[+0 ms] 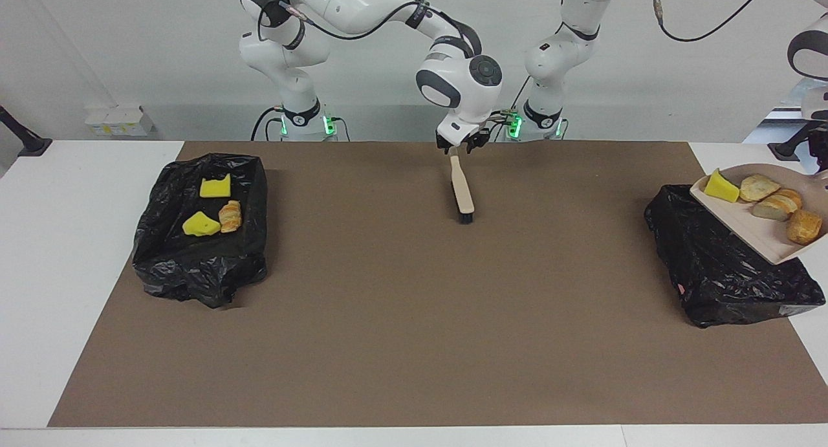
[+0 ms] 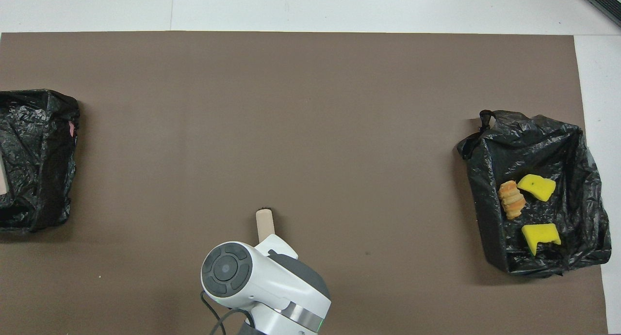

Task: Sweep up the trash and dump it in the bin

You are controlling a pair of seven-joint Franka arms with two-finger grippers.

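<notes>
No legible text, label or number on anything

Open mat (image 1: 414, 317) between two bins (image 1: 200, 227)
</notes>
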